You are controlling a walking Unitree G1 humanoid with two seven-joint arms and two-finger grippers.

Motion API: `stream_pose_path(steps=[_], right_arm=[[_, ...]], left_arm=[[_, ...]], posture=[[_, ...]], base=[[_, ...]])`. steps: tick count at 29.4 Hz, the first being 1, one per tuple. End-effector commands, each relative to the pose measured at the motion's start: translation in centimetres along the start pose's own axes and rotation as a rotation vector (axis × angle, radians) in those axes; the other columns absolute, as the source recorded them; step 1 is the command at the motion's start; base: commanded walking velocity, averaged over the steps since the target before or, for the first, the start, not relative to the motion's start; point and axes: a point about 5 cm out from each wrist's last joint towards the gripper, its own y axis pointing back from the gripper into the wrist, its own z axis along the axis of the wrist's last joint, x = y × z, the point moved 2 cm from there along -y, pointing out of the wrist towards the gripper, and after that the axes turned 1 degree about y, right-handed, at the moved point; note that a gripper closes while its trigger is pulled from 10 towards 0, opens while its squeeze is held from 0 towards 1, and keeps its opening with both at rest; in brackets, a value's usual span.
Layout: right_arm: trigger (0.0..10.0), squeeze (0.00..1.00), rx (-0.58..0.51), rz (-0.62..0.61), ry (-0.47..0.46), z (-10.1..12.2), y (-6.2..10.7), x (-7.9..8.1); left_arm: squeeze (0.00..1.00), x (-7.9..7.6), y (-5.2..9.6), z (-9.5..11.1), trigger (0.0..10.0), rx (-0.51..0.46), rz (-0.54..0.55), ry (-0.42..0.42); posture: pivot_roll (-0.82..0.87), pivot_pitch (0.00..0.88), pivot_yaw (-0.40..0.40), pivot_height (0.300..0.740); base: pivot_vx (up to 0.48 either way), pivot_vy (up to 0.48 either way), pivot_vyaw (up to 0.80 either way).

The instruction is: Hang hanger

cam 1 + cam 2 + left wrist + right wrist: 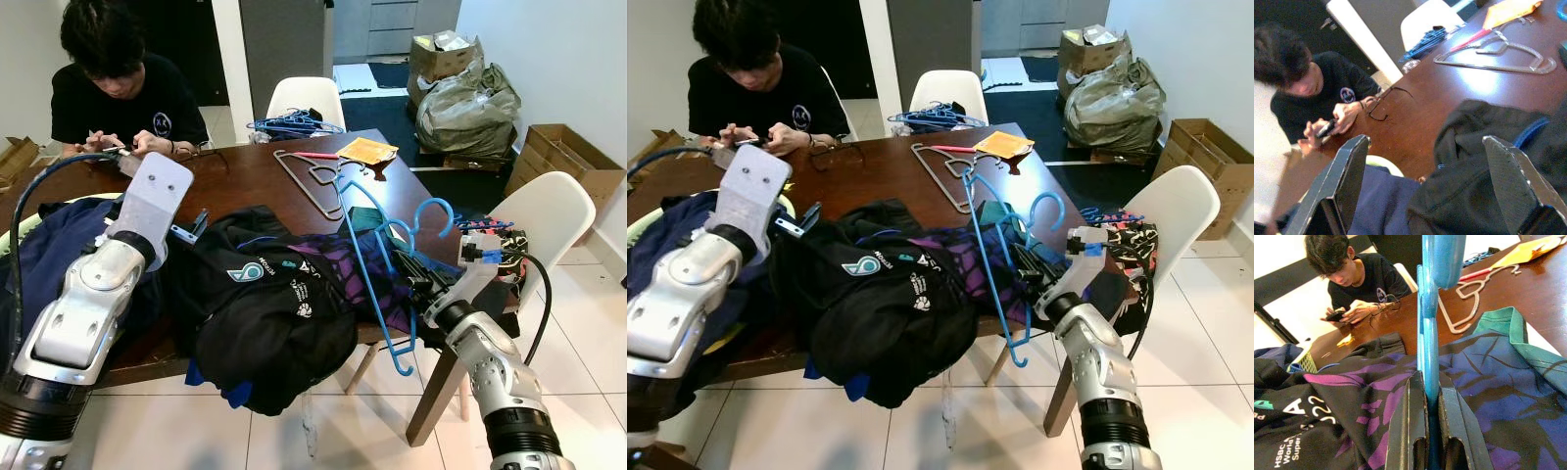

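**Mia:** Over the right edge of the counter (245, 171), near its front corner, the blue hanger (377, 274) stands up out of the pile of clothes. See it?

**Ben:** Yes. Who has it?

**Mia:** The right hand (1431, 396) does. Its two black fingers are pinched tight on the thin blue bar, low down. The hook end curls up above the clothes, and another bit hangs down past the edge.

**Ben:** Is the hanger heavy?

**Mia:** I think it is very light. It looks like thin plastic, so it may bend a little and could snap if pulled hard. It looks smooth too, so it might slip or swing round in the fingers.

**Ben:** So where is a good place to hold it?

**Mia:** Right on a straight part of the bar, like now. The hook should stay free, so it can go over a rail.

**Ben:** Could it get stuck?

**Mia:** Maybe. The purple shirt (343, 269) and the black jacket (265, 313) lie soft all around it and may catch on it.

**Ben:** And the other hand?

**Mia:** The left hand (1425, 186) is wide open, with nothing in it. It hovers over the dark clothes by the counter's left side.

**Ben:** Who sits at the far edge?

**Mia:** A person (122, 88) looking at a phone.
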Motion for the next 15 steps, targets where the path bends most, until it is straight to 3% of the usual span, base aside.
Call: stream_pose_path(steps=[1, 2, 3, 4, 5, 6, 8, 9, 10, 11, 12, 15], right_arm=[[10.0, 0.00, -0.003, -0.001, -0.015, 0.0, 0.1, 0.0], [10.0, 0.00, -0.003, -0.002, -0.016, 0.0, 0.2, 0.0], [10.0, 0.00, -0.003, -0.001, -0.019, 0.0, 0.2, 0.0], [10.0, 0.00, -0.001, -0.001, -0.021, 0.0, 0.2, 0.0], [10.0, 0.00, -0.001, -0.001, -0.021, 0.0, 0.2, 0.0], [10.0, 0.00, 0.000, -0.001, -0.022, 0.0, 0.2, 0.0], [10.0, 0.00, 0.000, -0.001, -0.022, 0.0, 0.2, 0.0], [10.0, 0.00, 0.004, 0.001, -0.024, 0.0, 0.2, 0.0], [10.0, 0.00, 0.004, 0.001, -0.024, 0.0, 0.2, 0.0], [10.0, 0.00, 0.009, 0.004, -0.025, -0.1, 0.1, -0.1], [10.0, 0.00, 0.009, 0.004, -0.025, -0.1, 0.1, -0.1], [10.0, 0.00, 0.020, 0.012, -0.031, -0.1, -0.1, -0.1]], left_arm=[[0.41, -0.2, 0.9, -1.4, 10.0, 0.100, -0.031, -0.069], [0.41, -0.2, 1.6, -2.1, 10.0, 0.146, -0.038, -0.117], [0.00, 0.0, 2.7, -3.0, 10.0, 0.195, -0.048, -0.210], [0.00, 0.3, 3.6, -3.7, 10.0, 0.232, -0.057, -0.316], [0.00, 0.3, 3.6, -3.7, 10.0, 0.232, -0.057, -0.316], [0.00, 0.5, 4.2, -4.1, 10.0, 0.252, -0.063, -0.384], [0.00, 0.5, 4.2, -4.1, 10.0, 0.252, -0.063, -0.384], [0.00, 0.9, 5.3, -4.8, 10.0, 0.296, -0.086, -0.493], [0.00, 0.9, 5.3, -4.8, 10.0, 0.296, -0.086, -0.493], [0.00, 1.5, 6.5, -5.6, 10.0, 0.356, -0.126, -0.566], [0.00, 1.5, 6.5, -5.6, 10.0, 0.356, -0.126, -0.566], [0.00, 2.0, 8.8, -6.4, 10.0, 0.437, -0.195, -0.622]], posture=[[0.01, 0.000, 0.043, 0.731], [0.01, 0.000, 0.043, 0.731], [0.02, 0.000, 0.042, 0.731], [0.02, 0.000, 0.042, 0.731], [0.02, 0.000, 0.042, 0.731], [0.02, 0.000, 0.042, 0.731], [0.02, 0.000, 0.042, 0.731], [0.03, 0.000, 0.032, 0.731], [0.03, 0.000, 0.032, 0.731], [0.04, 0.000, 0.028, 0.731], [0.04, 0.000, 0.028, 0.731], [0.05, 0.000, 0.022, 0.731]], base=[[0.000, 0.000, 0.00], [0.000, 0.000, 0.00], [0.000, 0.000, 0.00], [0.000, 0.000, 0.00], [0.000, 0.000, 0.00], [0.000, 0.000, 0.00], [0.000, 0.000, 0.00], [0.000, 0.000, 0.00], [0.000, 0.000, 0.00], [0.000, 0.000, 0.00], [0.000, 0.000, 0.00], [0.000, 0.000, 0.00]])
